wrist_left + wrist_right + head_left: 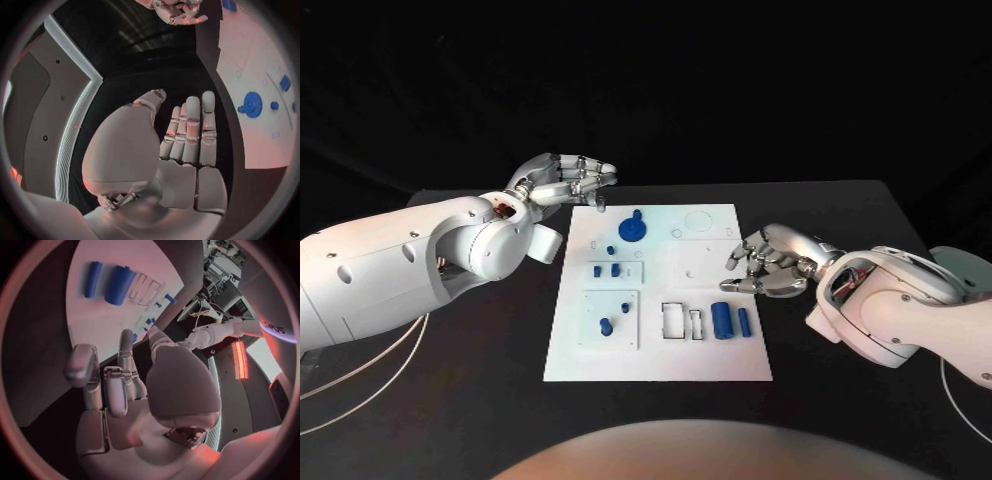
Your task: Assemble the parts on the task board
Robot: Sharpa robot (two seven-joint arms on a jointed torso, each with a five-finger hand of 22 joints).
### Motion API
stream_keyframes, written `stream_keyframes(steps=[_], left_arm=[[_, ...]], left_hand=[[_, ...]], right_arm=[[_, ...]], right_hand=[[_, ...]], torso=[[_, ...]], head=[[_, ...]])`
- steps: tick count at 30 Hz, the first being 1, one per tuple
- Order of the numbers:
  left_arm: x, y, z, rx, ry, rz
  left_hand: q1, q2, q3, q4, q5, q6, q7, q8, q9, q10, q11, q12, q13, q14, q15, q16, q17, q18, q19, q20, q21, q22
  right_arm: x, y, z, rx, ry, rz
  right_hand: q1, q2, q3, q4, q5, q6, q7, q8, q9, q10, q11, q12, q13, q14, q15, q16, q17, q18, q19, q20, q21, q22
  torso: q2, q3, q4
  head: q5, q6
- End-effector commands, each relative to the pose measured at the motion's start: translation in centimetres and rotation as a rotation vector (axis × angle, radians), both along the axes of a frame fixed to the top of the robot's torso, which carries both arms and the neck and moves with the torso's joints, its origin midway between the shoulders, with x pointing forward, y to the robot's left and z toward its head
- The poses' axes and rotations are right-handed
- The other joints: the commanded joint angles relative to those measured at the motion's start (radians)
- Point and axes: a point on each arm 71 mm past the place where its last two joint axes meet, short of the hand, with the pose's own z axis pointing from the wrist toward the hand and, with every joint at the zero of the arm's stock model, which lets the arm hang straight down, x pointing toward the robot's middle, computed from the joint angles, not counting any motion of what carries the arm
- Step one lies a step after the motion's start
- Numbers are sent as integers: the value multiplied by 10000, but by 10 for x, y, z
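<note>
head view: task board (718,365) lies mid-table with blue parts (723,320) still on it; left hand (563,181) waits at its far corner, right hand (772,262) at its right edge, probably staged for a pick. left wrist view: left hand's fingers (190,131) straight and close together, holding nothing, blue gear (252,104) on the board beside them. right wrist view: right hand's fingers (115,387) loosely curled and empty, with two blue cylinders (119,284) on the board beyond.

Left robot hand (567,180) empty; right robot hand (773,262) seemingly empty.

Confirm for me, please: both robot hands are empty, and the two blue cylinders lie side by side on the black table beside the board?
Not quite: the head view shows the two blue cylinders lying on the white task board, not the table. Both the left robot hand and right robot hand are empty.
</note>
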Motion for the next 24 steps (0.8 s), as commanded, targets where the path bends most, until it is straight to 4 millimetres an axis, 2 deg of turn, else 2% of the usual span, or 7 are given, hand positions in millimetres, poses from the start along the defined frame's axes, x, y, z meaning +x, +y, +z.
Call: stream_keyframes(steps=[1,3,4,6,7,10,24], left_arm=[[-2,-3,1,-119,4,-233],[-2,-4,0,-123,8,-244],[-2,-4,0,-127,11,-254],[-3,-4,0,-135,17,-271],[-3,-4,0,-137,20,-278],[-3,-4,0,-141,28,-292],[-4,-3,0,-132,46,-287]], left_hand=[[-39,46,62,7,19,-61,-27,57,13,-59,-1,36,-13,-46,31,11,-17,87,7,24,-27,-14],[-39,46,62,7,19,-61,-27,57,13,-59,-1,36,-13,-46,31,11,-17,87,7,24,-27,-14],[-39,46,62,7,19,-61,-27,57,13,-59,-1,36,-13,-46,31,11,-17,87,7,24,-27,-14],[-39,46,62,7,19,-61,-27,57,13,-59,-1,36,-13,-46,31,11,-17,87,7,24,-27,-14],[-39,46,62,7,19,-61,-27,57,13,-59,-1,36,-13,-46,31,11,-17,87,7,24,-27,-14],[-39,46,62,7,19,-61,-27,57,13,-59,-1,36,-13,-46,31,11,-17,87,7,24,-27,-14],[-39,46,62,7,19,-61,-27,57,13,-59,-1,36,-13,-46,31,11,-17,87,7,24,-27,-14]], right_arm=[[-7,-6,-9,-775,677,-308],[-8,-7,-11,-914,679,-385],[-10,-8,-13,-1038,688,-450],[-13,-9,-17,-1236,720,-550],[-14,-9,-19,-1314,739,-578],[-17,-6,-22,-1443,767,-600],[-21,7,-32,-1817,1008,-399]], right_hand=[[21,154,-375,16,-4,-26,-101,88,328,220,-57,1880,2015,770,-49,130,1109,-196,100,-32,223,1261],[17,222,-485,40,21,-15,-100,113,443,413,-72,2786,2967,798,-70,185,1267,-216,130,-30,315,1298],[27,281,-655,37,42,-1,-132,137,612,622,-60,3826,4059,824,-83,240,1418,-229,160,-40,410,1343],[33,321,-773,34,54,26,-141,158,738,785,-75,4560,4824,842,-101,276,1523,-244,183,-42,480,1375],[-29,353,-919,15,115,76,-166,184,877,1178,-98,5703,5971,874,-109,334,1706,-270,228,-56,638,1427],[-149,375,-1131,58,197,138,-177,188,1097,1622,-123,6996,7288,925,-111,419,1997,-295,272,-64,786,1475],[-314,384,-1245,76,294,193,-193,169,1246,1745,-129,7413,7722,949,-114,458,2133,-301,288,-72,821,1485]], torso=[[-9,-18,-2],[-7,-20,8],[-10,-20,19],[-11,-26,28],[-9,-25,40],[-1,-22,56],[14,-41,59]], head=[[-130,-23],[-150,-23],[-173,-28],[-194,-39],[-213,-41],[-244,-49],[-232,-100]])
